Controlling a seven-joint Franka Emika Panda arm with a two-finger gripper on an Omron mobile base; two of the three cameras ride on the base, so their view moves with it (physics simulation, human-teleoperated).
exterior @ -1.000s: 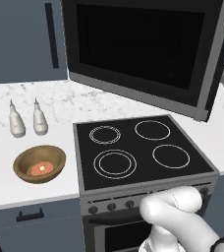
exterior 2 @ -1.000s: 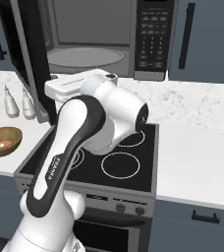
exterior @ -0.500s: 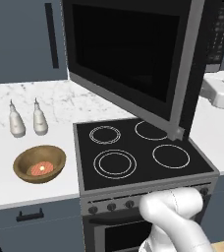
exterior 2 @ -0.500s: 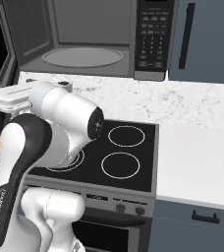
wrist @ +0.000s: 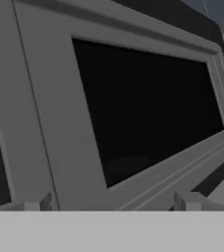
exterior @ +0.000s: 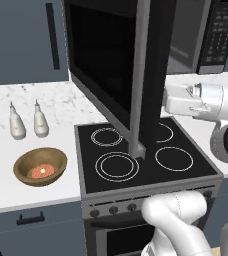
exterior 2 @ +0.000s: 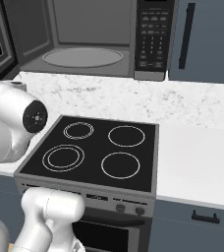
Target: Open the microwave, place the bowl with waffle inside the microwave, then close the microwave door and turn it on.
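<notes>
The microwave point(exterior 2: 84, 34) stands open, showing its grey cavity and round glass turntable point(exterior 2: 82, 56). The microwave door point(exterior: 111, 75) is swung far out over the stovetop, its steel edge facing the left base camera. My gripper point(wrist: 113, 203) is open with nothing between its tips, pointing at the door's inner frame and dark glass point(wrist: 143, 103). In the left base view my white hand point(exterior: 188, 100) sits just right of the door. The bowl with waffle point(exterior: 40, 166) rests on the counter left of the stove, far from the gripper.
Two white bottles point(exterior: 17, 122) point(exterior: 40, 120) stand behind the bowl. The black four-ring stovetop point(exterior 2: 94, 150) lies below the microwave, with white marble counter point(exterior 2: 197, 157) to its right. The keypad panel point(exterior 2: 151, 34) and blue-grey cabinets with black handles point(exterior 2: 186, 35) are at the back.
The microwave door has swung much wider open, toward the left. My arm has followed it, sweeping left in the right base view. The jaws have widened slightly.
</notes>
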